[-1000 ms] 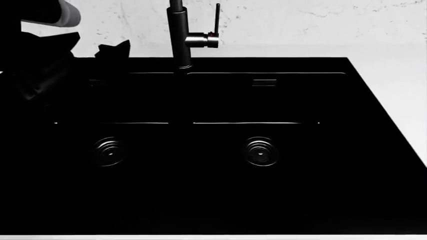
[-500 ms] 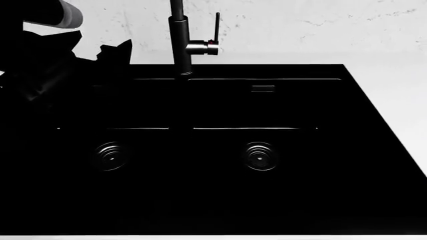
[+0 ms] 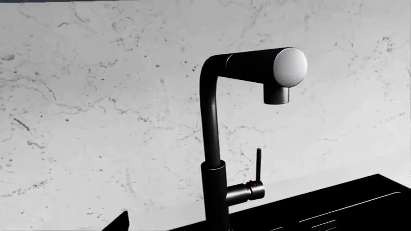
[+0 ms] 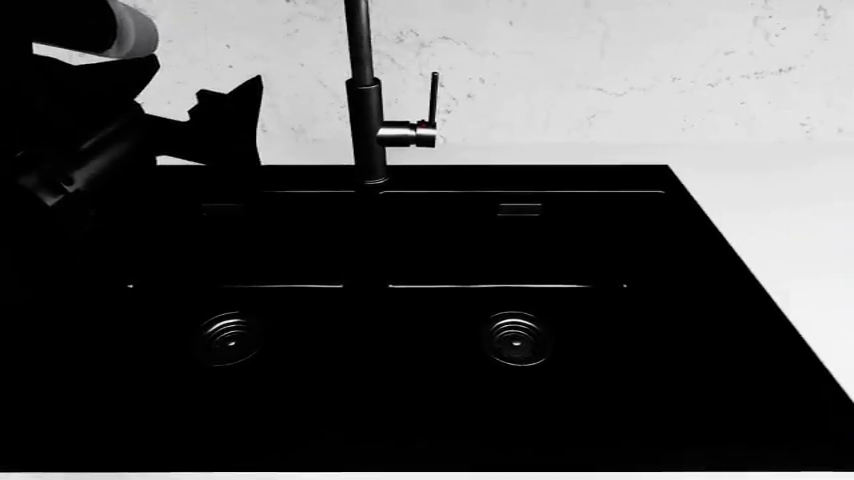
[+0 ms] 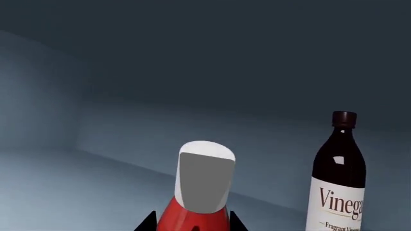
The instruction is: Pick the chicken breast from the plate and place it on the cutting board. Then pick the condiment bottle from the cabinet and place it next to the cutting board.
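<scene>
condiment bottle (image 5: 196,211): body cut off at edge | vinegar bottle (image 5: 338,183): label cropped | faucet (image 4: 363,100): spout in full view in left wrist camera

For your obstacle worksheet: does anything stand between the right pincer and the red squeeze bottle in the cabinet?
Nothing visible does. The red squeeze bottle with its white cap sits right between the dark fingertips; the dark vinegar bottle stands off to one side.

I count one black faucet (image 4: 363,110) with one side lever (image 4: 433,98), one double sink (image 4: 694,300) with two basins and two drains (image 4: 517,338). In my right wrist camera: one red condiment bottle (image 5: 196,211) and one vinegar bottle (image 5: 338,178).
</scene>
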Controlling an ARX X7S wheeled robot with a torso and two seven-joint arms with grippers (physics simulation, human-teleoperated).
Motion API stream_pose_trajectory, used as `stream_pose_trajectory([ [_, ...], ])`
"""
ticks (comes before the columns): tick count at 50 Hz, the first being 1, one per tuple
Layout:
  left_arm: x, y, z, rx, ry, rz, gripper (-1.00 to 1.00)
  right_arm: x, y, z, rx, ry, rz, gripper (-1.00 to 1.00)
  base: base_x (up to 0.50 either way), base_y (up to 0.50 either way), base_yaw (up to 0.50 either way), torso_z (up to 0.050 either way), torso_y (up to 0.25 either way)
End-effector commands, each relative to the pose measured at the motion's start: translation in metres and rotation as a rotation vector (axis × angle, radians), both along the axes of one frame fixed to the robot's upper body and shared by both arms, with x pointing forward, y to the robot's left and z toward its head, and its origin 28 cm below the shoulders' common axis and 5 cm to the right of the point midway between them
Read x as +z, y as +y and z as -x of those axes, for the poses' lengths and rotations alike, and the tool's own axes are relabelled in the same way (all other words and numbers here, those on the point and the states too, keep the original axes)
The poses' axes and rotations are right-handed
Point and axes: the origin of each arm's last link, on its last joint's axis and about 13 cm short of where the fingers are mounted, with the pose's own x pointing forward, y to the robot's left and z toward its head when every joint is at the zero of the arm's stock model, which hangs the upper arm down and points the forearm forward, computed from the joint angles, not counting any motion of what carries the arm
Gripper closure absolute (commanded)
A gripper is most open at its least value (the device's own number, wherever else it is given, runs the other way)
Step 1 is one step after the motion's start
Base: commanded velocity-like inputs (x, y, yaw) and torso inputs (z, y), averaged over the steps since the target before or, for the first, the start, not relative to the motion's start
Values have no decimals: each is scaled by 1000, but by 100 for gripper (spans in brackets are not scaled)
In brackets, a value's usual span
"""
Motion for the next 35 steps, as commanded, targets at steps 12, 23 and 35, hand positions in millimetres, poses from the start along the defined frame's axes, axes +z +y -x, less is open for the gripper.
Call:
stream_pose_trajectory([
  [12,-4,1,0,29,22,14,-100,-17,-2,-12,-11,74,27,100,0,0,0,0,0],
  [23,-4,1,-2,45,37,22,-100,-17,-2,-12,-11,74,27,100,0,0,0,-23,5],
  [35,-1,0,-1,45,31,22,-100,-17,-2,-12,-11,74,27,100,-222,0,0,0,0],
])
